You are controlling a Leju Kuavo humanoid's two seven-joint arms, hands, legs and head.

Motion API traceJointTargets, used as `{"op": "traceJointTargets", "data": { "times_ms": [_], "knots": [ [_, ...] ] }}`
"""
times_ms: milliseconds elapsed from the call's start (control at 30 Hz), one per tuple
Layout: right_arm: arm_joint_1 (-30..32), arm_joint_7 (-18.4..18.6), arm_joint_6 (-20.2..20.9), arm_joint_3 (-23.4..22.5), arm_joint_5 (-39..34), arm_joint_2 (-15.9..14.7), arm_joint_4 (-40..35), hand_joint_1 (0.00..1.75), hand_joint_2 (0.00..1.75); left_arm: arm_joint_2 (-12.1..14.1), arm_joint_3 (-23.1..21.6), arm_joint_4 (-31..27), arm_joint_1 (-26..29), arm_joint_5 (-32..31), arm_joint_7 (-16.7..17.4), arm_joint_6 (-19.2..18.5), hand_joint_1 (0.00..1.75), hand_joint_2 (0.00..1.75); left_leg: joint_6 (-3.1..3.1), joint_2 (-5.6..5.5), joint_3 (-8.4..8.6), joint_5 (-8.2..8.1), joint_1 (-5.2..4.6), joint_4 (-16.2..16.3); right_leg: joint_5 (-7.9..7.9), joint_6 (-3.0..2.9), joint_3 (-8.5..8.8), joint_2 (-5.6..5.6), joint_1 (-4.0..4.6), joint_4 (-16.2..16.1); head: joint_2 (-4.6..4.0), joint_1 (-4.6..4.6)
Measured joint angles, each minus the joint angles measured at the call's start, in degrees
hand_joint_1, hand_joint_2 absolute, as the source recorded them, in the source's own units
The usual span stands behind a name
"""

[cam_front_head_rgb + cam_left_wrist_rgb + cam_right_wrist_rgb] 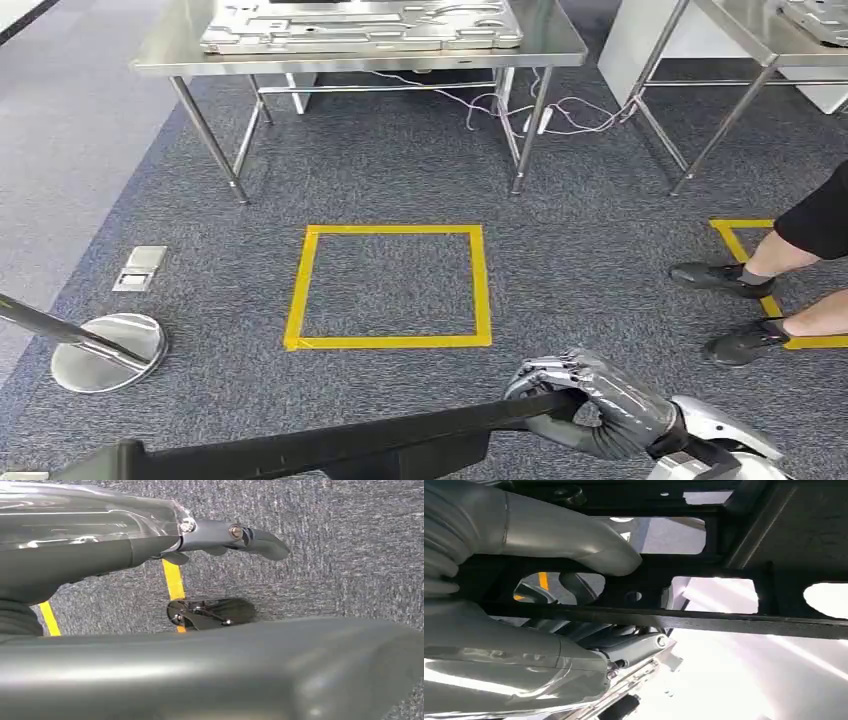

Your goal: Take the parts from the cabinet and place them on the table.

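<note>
Brushed steel worktop [560,45] bears a dull pressed-metal panel [360,25]; speckled grey carpet [580,260] looks rough; the matt black part [330,448] sits in a glossy grey hand [590,405].

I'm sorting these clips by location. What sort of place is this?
Probably a workshop or robot test lab: steel tables holding pressed metal panels, yellow tape squares marking spots on grey carpet, loose cables underneath. The right hand grips a long black part.

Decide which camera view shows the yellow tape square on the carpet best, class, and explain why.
The head view: the whole yellow tape square lies in sight on the carpet before the table. The left wrist view catches short yellow strips; the right wrist view, a yellow glimpse through the black part.
</note>
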Motion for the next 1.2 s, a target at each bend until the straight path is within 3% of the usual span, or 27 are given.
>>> {"op": "traceJointTargets", "data": {
  "times_ms": [267,433,567,600,633,667,733,767,800,833,900,933,967,1000,1067,1133,1167,1200],
  "knots": [
    [-0.09,0.00,0.02,0.00,0.00,0.00,0.00,1.75,1.75,0.00,0.02,0.00,-0.03,0.00,0.22,-0.17,0.00,1.75,0.01,0.00,0.00,-0.01,-0.01,0.00,0.00,0.00,0.00,0.00,0.00,-0.01,0.00,0.00],
    [-0.13,-0.02,0.15,0.02,-0.22,0.07,0.00,1.75,1.75,0.00,0.02,0.00,-0.03,0.00,0.59,-0.17,0.00,1.75,0.25,-0.03,-0.03,-0.18,-0.25,0.27,0.08,0.31,0.05,-0.07,-0.33,-0.13,0.00,0.00],
    [-0.23,-0.04,0.15,0.00,-0.39,0.09,-0.04,1.75,1.75,0.00,0.02,0.00,-0.06,0.00,0.68,-0.17,0.00,1.75,0.87,-0.04,0.02,-0.26,-0.58,0.05,0.14,1.13,0.32,-0.06,-0.61,-0.60,0.00,0.00],
    [-0.20,-0.04,0.15,-0.06,-0.42,0.07,-0.18,1.75,1.75,0.00,0.02,0.00,-0.08,0.00,0.70,-0.17,0.00,1.75,1.42,-0.02,0.77,0.36,0.03,-1.02,-0.03,1.26,0.54,-0.05,-0.54,-0.44,0.00,0.02],
    [-0.26,-0.07,0.15,-0.09,-0.44,0.07,-0.17,1.75,1.75,-0.02,0.02,0.00,-0.12,0.00,0.70,-0.17,0.00,1.75,1.48,0.07,1.32,0.50,0.09,-1.67,-0.47,1.24,0.47,-0.06,-0.47,0.49,0.00,0.00],
    [-0.38,-0.13,0.13,-0.11,-0.50,0.07,-0.17,1.75,1.75,0.00,0.02,0.00,-0.18,0.00,0.70,-0.17,0.00,1.75,1.73,0.16,1.48,0.49,0.22,-1.72,-2.24,1.14,-0.95,-0.02,-0.37,3.17,0.00,0.04],
    [-0.20,-0.13,0.15,-0.18,-0.48,0.04,-0.15,1.75,1.75,-0.02,0.02,0.02,-0.17,0.00,0.72,-0.17,0.00,1.75,1.93,0.20,1.60,0.31,0.20,-1.71,-6.01,1.20,-5.60,-0.02,-0.42,11.78,0.00,0.02],
    [-0.15,-0.13,0.15,-0.20,-0.48,0.07,-0.15,1.75,1.75,-0.02,0.04,0.02,-0.11,0.00,0.72,-0.22,0.00,1.75,1.89,0.19,1.66,0.15,0.22,-1.69,-6.56,1.33,-7.45,-0.02,-0.41,14.86,0.00,0.04],
    [-0.16,-0.13,0.15,-0.20,-0.48,0.04,-0.15,1.75,1.75,-0.02,0.04,0.02,-0.03,0.00,0.72,-0.22,0.00,1.75,1.80,0.17,1.86,-0.03,0.29,-1.68,-5.91,1.49,-8.20,-0.03,-0.44,15.56,0.00,0.02],
    [-0.17,-0.13,0.15,-0.20,-0.50,0.04,-0.15,1.75,1.75,-0.02,0.07,0.02,0.04,0.00,0.72,-0.22,0.00,1.75,1.54,0.10,2.24,-0.35,0.44,-1.66,-3.80,1.70,-7.50,-0.04,-0.48,13.51,0.00,0.02],
    [-0.21,-0.13,0.15,-0.24,-0.55,0.04,-0.15,1.75,1.75,-0.02,0.09,0.04,0.08,0.00,0.72,-0.22,0.00,1.75,0.68,-0.08,3.48,-1.38,0.82,-1.48,2.03,2.15,-3.29,-0.05,-0.65,4.06,0.00,0.04],
    [-0.23,-0.13,0.15,-0.26,-0.57,0.04,-0.13,1.75,1.75,-0.02,0.09,0.04,0.09,0.00,0.72,-0.22,0.00,1.75,0.18,-0.10,3.72,-1.95,0.81,-1.34,2.46,2.25,-1.92,0.05,-0.69,1.44,0.00,0.04],
    [-0.22,-0.15,0.15,-0.26,-0.57,0.07,-0.11,1.75,1.75,0.00,0.13,0.04,-0.08,0.00,0.74,-0.22,0.00,1.75,-0.23,-0.18,3.61,-2.41,0.44,-0.83,1.72,2.01,-1.43,0.12,-0.38,0.43,0.00,0.02],
    [-0.20,-0.15,0.15,-0.33,-0.59,0.04,-0.13,1.75,1.75,0.00,0.13,0.04,-0.10,0.02,0.72,-0.22,0.00,1.75,-0.36,-0.18,3.53,-2.43,0.44,-0.91,1.31,1.08,-1.59,0.09,-0.43,0.67,0.00,-0.09],
    [-0.19,-0.22,0.13,-0.44,-0.68,0.04,-0.15,1.75,1.75,0.00,0.13,0.07,-0.12,0.02,0.70,-0.22,0.00,1.75,-0.56,-0.18,3.72,-2.59,0.60,-1.10,0.83,0.36,-1.66,0.12,-0.16,0.71,0.00,-0.09],
    [-0.26,-0.24,0.15,-0.53,-0.74,0.02,-0.33,1.75,1.75,0.02,0.13,0.07,-0.31,0.02,0.68,-0.18,0.00,1.75,-1.18,0.07,3.92,-3.69,0.62,-0.12,0.36,-0.37,-0.83,-0.11,-0.59,0.47,0.00,-0.09],
    [-0.35,-0.26,0.15,-0.52,-0.77,0.02,-0.33,1.75,1.75,0.02,0.13,0.09,-0.43,0.04,0.66,-0.17,0.00,1.75,-1.62,0.21,2.36,-4.84,0.83,2.90,0.02,-0.86,-0.47,-0.36,-0.59,0.47,0.00,-0.18],
    [-0.37,-0.33,0.15,-0.50,-0.83,0.07,-0.35,1.75,1.75,0.02,0.13,0.09,-0.45,0.02,0.68,-0.17,0.00,1.75,-1.97,0.26,-0.36,-6.60,1.06,7.54,-0.31,-0.96,-0.20,-0.51,-0.57,0.47,0.00,-0.18]
  ]
}}
